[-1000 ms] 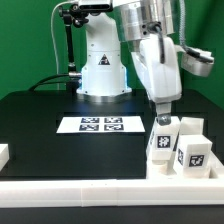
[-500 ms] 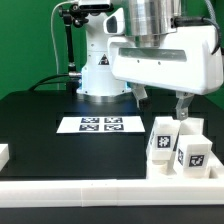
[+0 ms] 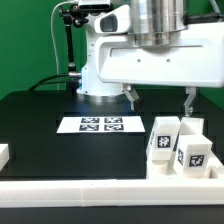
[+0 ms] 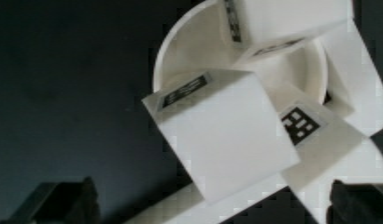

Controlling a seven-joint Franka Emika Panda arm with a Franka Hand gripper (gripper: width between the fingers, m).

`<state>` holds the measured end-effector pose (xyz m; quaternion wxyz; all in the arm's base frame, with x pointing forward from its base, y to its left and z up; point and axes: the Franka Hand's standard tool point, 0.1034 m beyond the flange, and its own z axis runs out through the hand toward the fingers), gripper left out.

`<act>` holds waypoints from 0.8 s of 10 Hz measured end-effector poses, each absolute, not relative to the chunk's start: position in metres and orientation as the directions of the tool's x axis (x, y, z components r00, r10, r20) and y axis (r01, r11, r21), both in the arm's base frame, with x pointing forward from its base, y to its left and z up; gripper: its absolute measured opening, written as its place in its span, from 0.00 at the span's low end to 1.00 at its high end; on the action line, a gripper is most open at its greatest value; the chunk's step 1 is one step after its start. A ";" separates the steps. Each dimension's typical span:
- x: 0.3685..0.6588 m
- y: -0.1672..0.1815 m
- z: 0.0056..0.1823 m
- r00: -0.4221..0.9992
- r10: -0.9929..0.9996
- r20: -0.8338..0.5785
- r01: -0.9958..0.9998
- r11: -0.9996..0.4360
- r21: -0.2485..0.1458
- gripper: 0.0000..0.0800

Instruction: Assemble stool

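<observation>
Three white blocky stool legs with marker tags stand close together at the exterior view's right front: one (image 3: 162, 146), one (image 3: 193, 153), one behind them (image 3: 190, 125). In the wrist view the nearest leg (image 4: 232, 135) fills the middle, with the curved white rim of the round seat (image 4: 184, 50) behind it. My gripper (image 3: 160, 99) hangs above the legs, touching nothing. It is wide open and empty, with dark fingertips (image 3: 130, 98) spread on either side. In the wrist view the gripper (image 4: 209, 205) shows both fingertips (image 4: 63, 200) apart at the frame's edge.
The marker board (image 3: 100, 125) lies flat on the black table in front of the robot base (image 3: 103, 70). A long white border rail (image 3: 100, 195) runs along the front edge. A small white block (image 3: 4, 155) sits at the exterior view's left.
The gripper has turned about a sixth of a turn over the legs, so its spread fingers now face the exterior camera. It has risen slightly. The legs have not moved.
</observation>
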<state>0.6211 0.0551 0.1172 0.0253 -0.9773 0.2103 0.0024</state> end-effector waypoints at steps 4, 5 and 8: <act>0.621 0.063 0.118 0.999 -0.040 0.025 -0.039 -0.998 -0.040 0.81; 0.621 0.061 0.118 0.999 0.043 0.028 0.044 -0.998 -0.037 0.81; 0.627 0.058 0.122 0.934 0.353 0.052 0.352 -0.936 0.024 0.81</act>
